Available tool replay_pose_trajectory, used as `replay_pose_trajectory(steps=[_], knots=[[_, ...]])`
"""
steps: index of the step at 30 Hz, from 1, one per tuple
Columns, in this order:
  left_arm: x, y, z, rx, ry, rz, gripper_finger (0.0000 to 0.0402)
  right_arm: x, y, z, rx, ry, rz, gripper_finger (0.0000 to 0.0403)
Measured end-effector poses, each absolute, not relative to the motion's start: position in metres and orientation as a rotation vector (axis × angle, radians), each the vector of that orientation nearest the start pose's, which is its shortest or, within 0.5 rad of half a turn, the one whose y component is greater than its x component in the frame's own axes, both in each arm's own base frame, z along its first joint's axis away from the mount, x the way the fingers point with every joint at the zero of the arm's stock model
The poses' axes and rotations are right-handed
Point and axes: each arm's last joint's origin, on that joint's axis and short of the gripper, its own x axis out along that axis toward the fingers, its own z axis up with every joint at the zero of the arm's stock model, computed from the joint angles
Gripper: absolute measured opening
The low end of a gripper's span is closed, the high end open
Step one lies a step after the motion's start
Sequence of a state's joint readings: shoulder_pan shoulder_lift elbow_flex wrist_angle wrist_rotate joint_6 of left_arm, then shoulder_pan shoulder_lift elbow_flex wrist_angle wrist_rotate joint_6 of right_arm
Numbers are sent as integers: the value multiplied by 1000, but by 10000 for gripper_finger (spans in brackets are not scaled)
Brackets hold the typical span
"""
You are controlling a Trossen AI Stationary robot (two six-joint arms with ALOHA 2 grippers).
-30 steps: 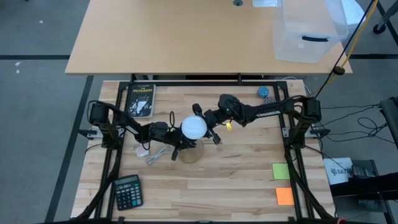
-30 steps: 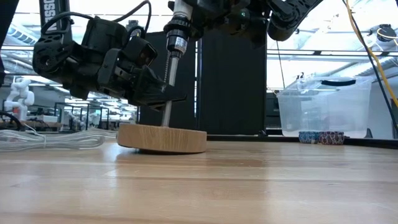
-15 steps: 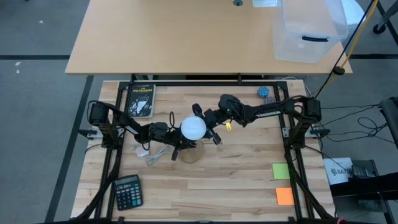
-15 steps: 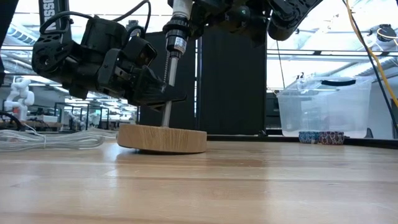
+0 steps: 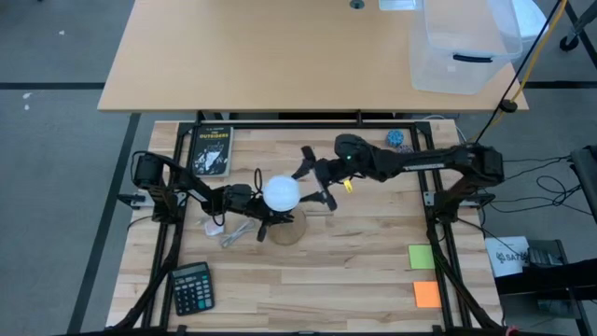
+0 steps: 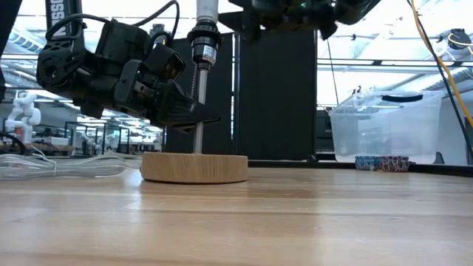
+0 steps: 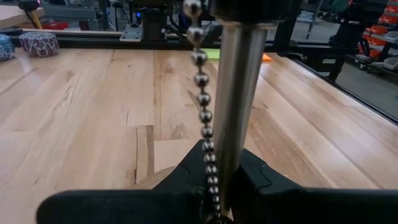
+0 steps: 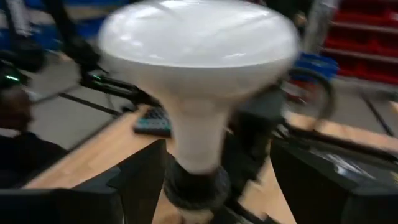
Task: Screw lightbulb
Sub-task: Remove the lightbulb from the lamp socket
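From my station, the overhead feed starts on the left with the calculator (image 5: 191, 287) near the front corner of the wooden table (image 5: 364, 271), and a dark book (image 5: 212, 150) at the back. Next, the left gripper (image 5: 264, 220) reaches in low from the left side, its 2 fingers (image 7: 124, 205) pinched tight on the metal rod (image 7: 236, 106) of the lamp stand; the wrist feed shows the rod standing upright between them, with a bead chain (image 7: 202, 106) hanging just beside it. In the low feed I see that rod (image 6: 198, 111) rising from the round wooden base (image 6: 194, 168), which sits flat on the table, and a clear cable (image 6: 59, 166) lying to its left.

The lightbulb (image 5: 281, 193) sits upright on top of the stand, its white dome directly over the base. The right wrist feed shows its neck (image 8: 196, 118) going down into the dark socket (image 8: 196, 186).

Just to the right, the right gripper (image 5: 315, 182) has its 2 fingers (image 5: 305, 159) spread wide, 1 on each side, apart from the bulb and holding nothing. Farther right, 2 sticky notes (image 5: 423, 257) lie near the table's edge.
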State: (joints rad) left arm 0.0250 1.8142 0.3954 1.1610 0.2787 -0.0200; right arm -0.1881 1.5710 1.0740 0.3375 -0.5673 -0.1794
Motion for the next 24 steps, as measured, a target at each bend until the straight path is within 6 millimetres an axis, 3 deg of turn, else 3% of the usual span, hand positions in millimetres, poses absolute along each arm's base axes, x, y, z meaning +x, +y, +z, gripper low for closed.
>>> replay_pose_trajectory(steps=[8,17,24], knots=[[273,0,102,-58,259,-181,33,326,-42,307,-130,252,171,281],[274,6,102,-47,258,3,33,337,-1,288,-185,376,-127,268],[274,9,102,-50,255,117,33,346,24,279,-174,347,-298,254]])
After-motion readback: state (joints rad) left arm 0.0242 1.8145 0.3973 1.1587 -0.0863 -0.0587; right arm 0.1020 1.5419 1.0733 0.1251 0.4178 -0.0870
